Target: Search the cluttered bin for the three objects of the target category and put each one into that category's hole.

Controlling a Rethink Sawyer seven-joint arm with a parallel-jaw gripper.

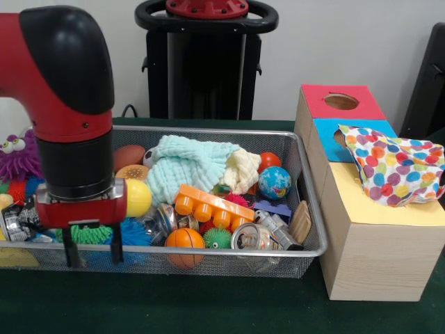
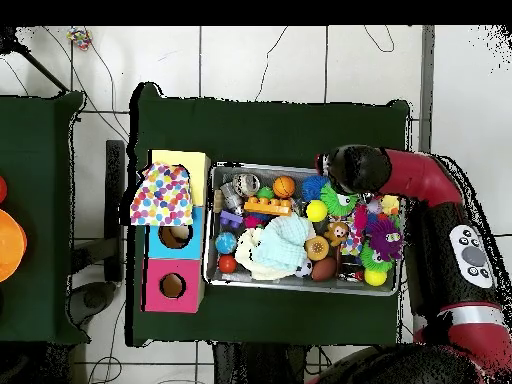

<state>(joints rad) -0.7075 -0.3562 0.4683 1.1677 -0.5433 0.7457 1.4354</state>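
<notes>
From above, my arm (image 2: 430, 190) reaches over the wire bin (image 2: 214, 225) on the green worktop (image 2: 270, 125). The polka-dot cloth (image 2: 163, 196) drapes over the yellow-panelled box (image 2: 183, 160), beside blue (image 2: 160, 240) and red (image 2: 158, 292) boxes.

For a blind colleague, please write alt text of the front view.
The red arm's gripper, open and empty, hangs over the toy-filled wire bin. A polka-dot cloth drapes over the yellow box beside it.

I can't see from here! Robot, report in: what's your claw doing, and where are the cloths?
Gripper open, empty, low over the bin. Polka-dot cloth draped on the boxes, covering the yellow box's hole. Mint cloth and cream cloth still among the toys.
</notes>
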